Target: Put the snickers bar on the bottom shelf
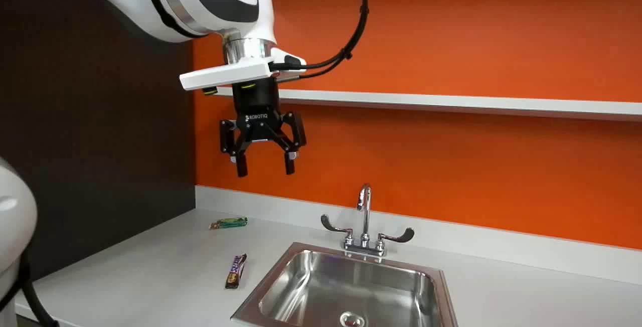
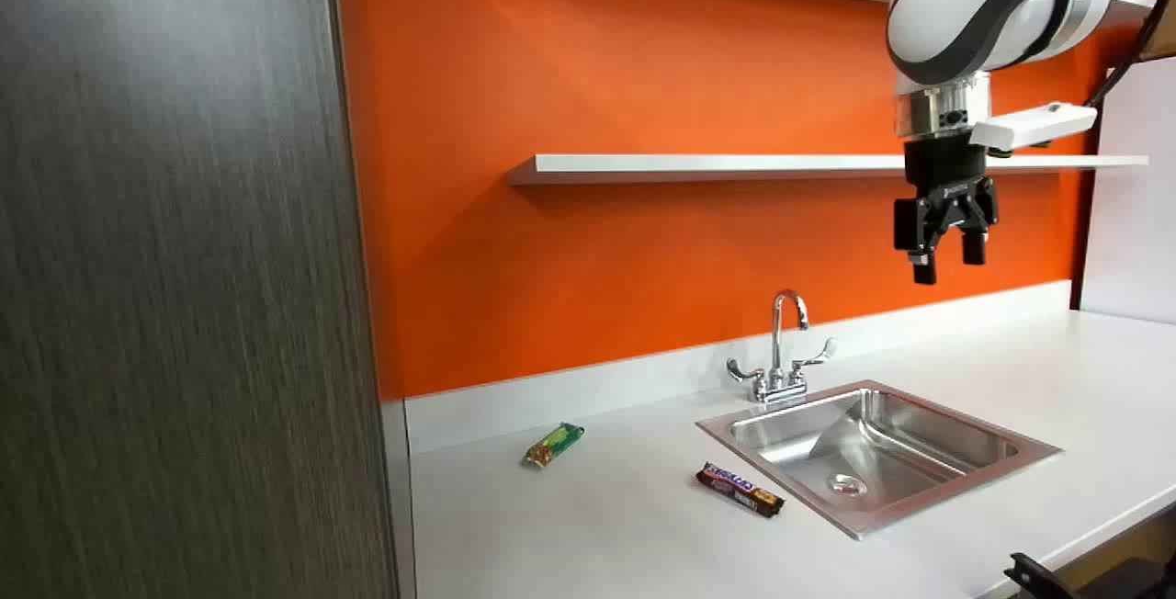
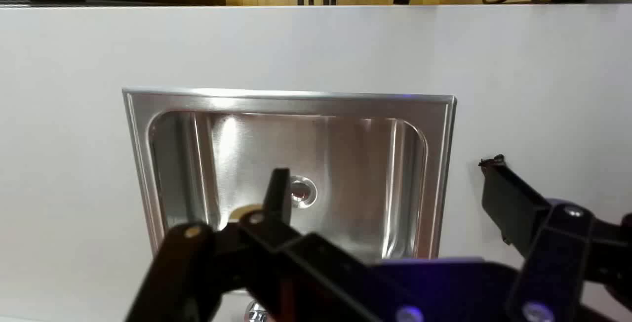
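Approach stage, probably: gripper (image 1: 266,165) is spread wide, empty. Snickers bar (image 1: 235,271) is seen on counter (image 1: 150,282) beside sink (image 1: 251,309); it must be reached, gripped, then lifted to bottom shelf (image 1: 451,102).

The black two-fingered gripper (image 1: 266,166) looks mostly matt. Below it, the rectangular stainless-steel sink (image 3: 437,164) has a soft sheen, the curved chrome faucet (image 1: 366,221) a mirror polish. Also lower than it, the slim dark brown snickers bar (image 2: 740,491) has a shiny, plastic-looking wrapper, and the broad white countertop (image 2: 570,535) looks smooth. Behind the gripper, the long, thin white bottom shelf (image 1: 451,101) looks smooth, the orange wall (image 1: 451,166) satin; well apart, the tall dark panel (image 2: 184,305) shows wood-like grain.
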